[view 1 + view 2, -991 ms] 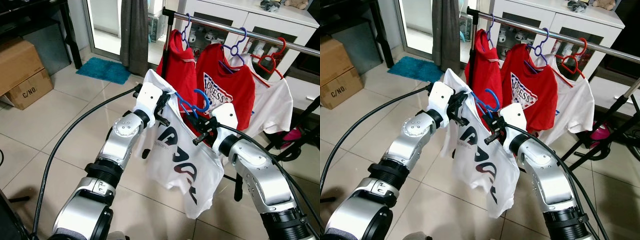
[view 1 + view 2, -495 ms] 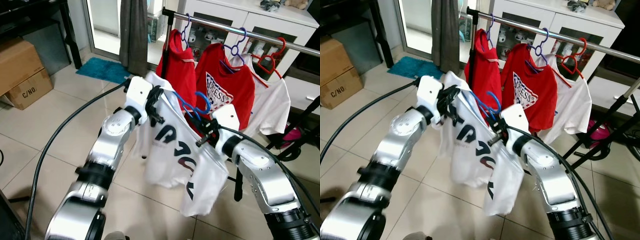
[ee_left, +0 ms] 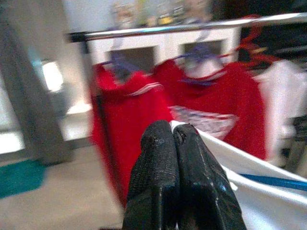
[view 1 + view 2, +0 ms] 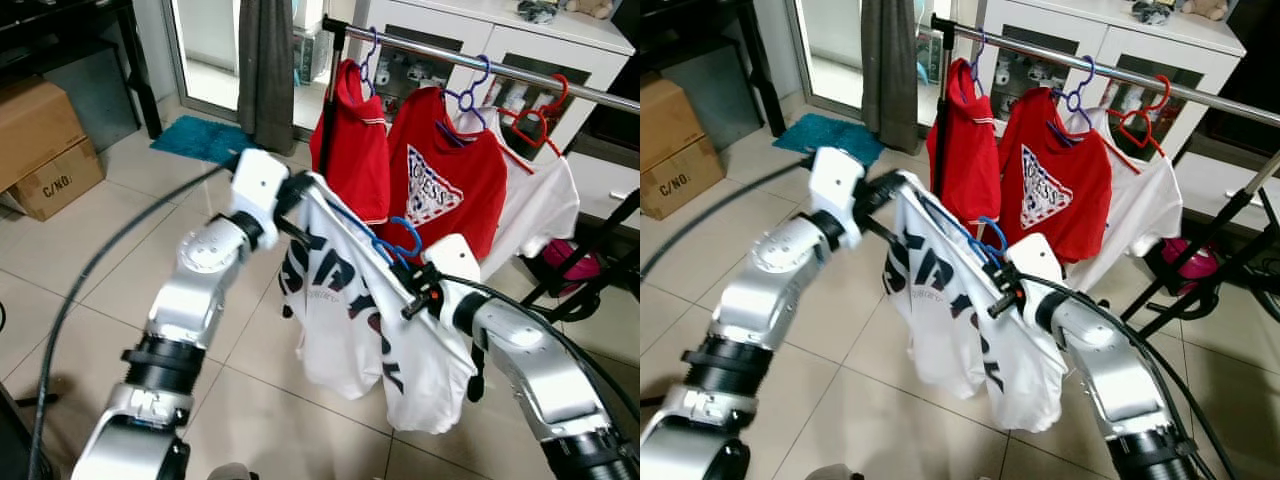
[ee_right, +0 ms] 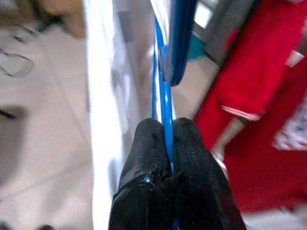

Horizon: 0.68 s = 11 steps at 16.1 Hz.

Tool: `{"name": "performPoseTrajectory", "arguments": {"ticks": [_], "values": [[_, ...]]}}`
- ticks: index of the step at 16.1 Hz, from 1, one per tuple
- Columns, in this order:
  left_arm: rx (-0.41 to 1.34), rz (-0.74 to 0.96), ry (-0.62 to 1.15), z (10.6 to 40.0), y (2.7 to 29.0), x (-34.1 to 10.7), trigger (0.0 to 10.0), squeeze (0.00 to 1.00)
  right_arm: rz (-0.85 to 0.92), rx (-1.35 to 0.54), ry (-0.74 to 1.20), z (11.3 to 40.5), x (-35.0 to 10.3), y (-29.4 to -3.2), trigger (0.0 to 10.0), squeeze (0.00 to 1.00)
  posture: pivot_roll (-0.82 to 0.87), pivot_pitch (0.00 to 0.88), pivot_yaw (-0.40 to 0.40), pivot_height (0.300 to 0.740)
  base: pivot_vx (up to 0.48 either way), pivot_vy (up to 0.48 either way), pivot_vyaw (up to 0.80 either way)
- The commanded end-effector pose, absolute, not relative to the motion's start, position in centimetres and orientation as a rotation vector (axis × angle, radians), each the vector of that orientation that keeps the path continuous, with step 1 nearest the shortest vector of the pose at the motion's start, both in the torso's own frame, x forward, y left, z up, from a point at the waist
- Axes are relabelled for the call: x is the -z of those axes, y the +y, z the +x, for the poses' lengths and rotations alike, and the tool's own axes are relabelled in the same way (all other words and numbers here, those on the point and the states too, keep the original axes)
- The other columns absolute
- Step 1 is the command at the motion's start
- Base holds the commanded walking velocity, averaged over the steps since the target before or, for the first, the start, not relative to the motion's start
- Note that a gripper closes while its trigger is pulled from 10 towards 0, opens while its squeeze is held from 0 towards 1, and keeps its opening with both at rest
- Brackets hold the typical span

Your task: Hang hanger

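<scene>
A white T-shirt (image 4: 365, 320) with dark lettering hangs on a blue hanger (image 4: 398, 240), held up in front of the clothes rail (image 4: 450, 55). My left gripper (image 4: 295, 198) is shut on the shirt's shoulder at the hanger's left end; its fingers (image 3: 163, 158) pinch white cloth. Lower and to the right, my right gripper (image 4: 412, 288) is shut on the blue hanger wire (image 5: 166, 103) just below its hook. The hook is free, below the rail and short of it. On the rail hang two red shirts (image 4: 360, 140) (image 4: 440, 180) and a white one (image 4: 545, 205).
A cardboard box (image 4: 40, 140) stands at the left and a teal mat (image 4: 205, 140) lies by the grey curtain (image 4: 265, 70). Behind the rail is a white cabinet (image 4: 520, 35). The rack's black legs (image 4: 590, 290) spread at the right. Black cables trail from both arms.
My left gripper has moved left and slightly up, and my right gripper has dropped a little to the right. The white shirt now hangs stretched wider between them.
</scene>
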<state>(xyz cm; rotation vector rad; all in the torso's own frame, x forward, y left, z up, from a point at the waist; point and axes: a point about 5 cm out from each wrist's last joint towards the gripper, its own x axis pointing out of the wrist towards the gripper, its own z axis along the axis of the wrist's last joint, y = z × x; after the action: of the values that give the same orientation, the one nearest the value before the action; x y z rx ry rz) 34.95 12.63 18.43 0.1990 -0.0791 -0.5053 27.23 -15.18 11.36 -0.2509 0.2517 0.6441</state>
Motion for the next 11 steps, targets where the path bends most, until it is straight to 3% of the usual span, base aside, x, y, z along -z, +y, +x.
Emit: {"name": "performPoseTrajectory", "arguments": {"ticks": [1,4,6,11], "values": [[0.377,0.221,-0.105,36.0,15.0,-20.0,0.0,0.0,-0.231,-0.692,0.184,26.8,-12.8,-16.1,0.0,0.0,-0.01,0.0,-0.09,0.74,0.0,0.0,0.0],[0.226,0.262,-0.096,37.5,18.8,-21.6,0.0,0.0,-0.159,-0.875,0.176,24.9,-13.9,-16.9,0.0,0.0,-0.01,0.0,-0.088,0.74,0.0,0.0,0.0],[0.219,0.272,-0.102,38.0,19.4,-22.3,0.0,0.0,-0.161,-0.877,0.182,24.8,-13.9,-17.5,0.0,0.0,-0.02,0.0,-0.086,0.74,0.0,0.0,0.0],[0.209,0.187,-0.065,38.8,19.9,-21.0,0.0,0.0,0.022,-0.907,0.113,24.2,-15.5,-17.9,0.0,0.0,-0.02,0.0,-0.08,0.74,0.0,0.0,0.0]]}}
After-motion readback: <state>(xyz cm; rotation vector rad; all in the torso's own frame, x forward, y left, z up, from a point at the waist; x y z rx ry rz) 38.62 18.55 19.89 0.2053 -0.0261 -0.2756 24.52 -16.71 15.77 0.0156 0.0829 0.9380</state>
